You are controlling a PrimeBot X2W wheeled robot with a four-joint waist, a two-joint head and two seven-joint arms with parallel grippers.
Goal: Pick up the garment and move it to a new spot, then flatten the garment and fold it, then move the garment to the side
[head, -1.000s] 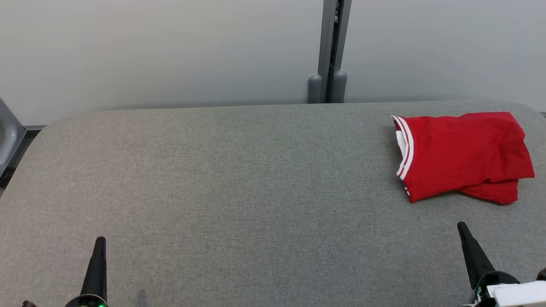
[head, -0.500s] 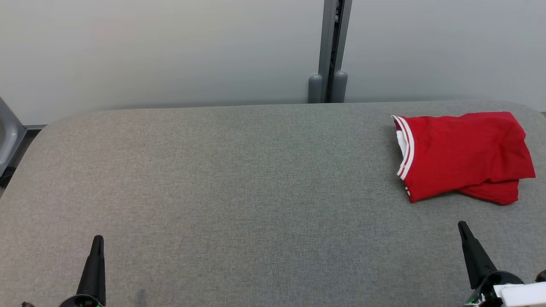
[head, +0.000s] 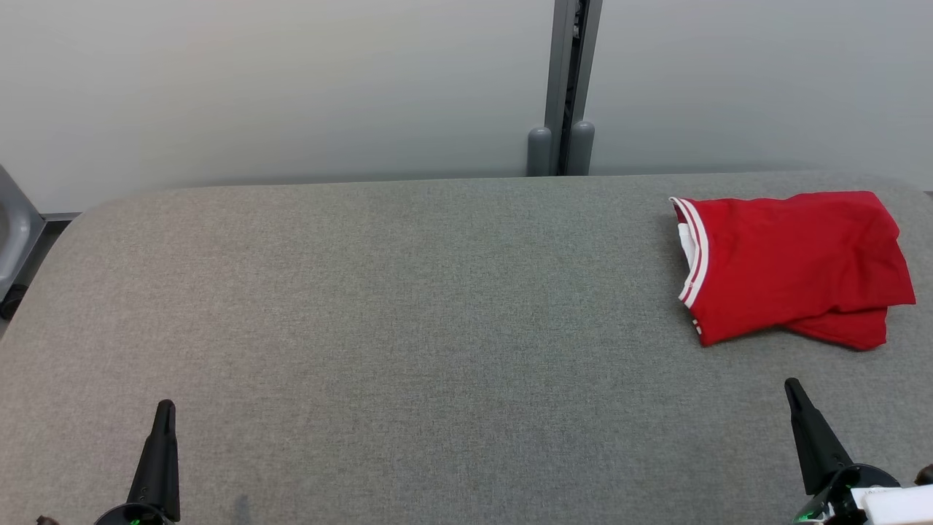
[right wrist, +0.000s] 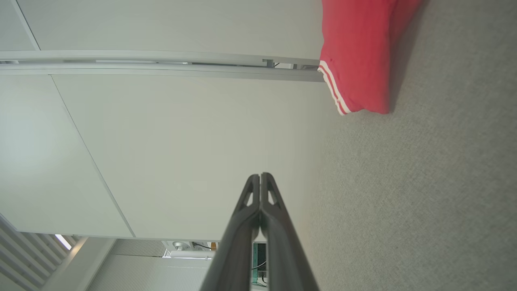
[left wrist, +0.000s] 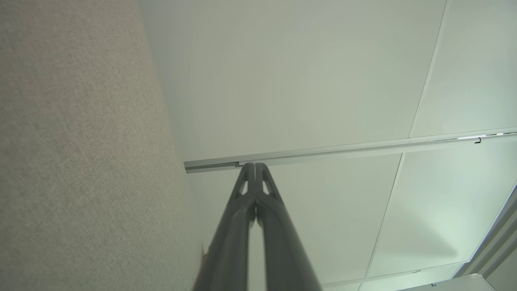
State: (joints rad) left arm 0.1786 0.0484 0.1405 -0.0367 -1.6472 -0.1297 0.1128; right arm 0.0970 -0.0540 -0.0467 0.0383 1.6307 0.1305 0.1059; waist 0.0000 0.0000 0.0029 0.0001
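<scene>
Head view, whole red garment (head: 794, 266), wrist views, left gripper (left wrist: 255, 165) and right gripper (right wrist: 260, 175) clenched

Red garment (head: 798, 262) w/ white-striped trim, folded, lies flat on grey surface (head: 437, 328), fwd of right claw (head: 791, 385), apart.

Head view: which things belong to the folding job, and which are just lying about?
Job: red garment, folded, far right; grey fabric table; left claw, shut; right claw, shut.
Not the job: metal post behind the table; pale wall panels.
</scene>
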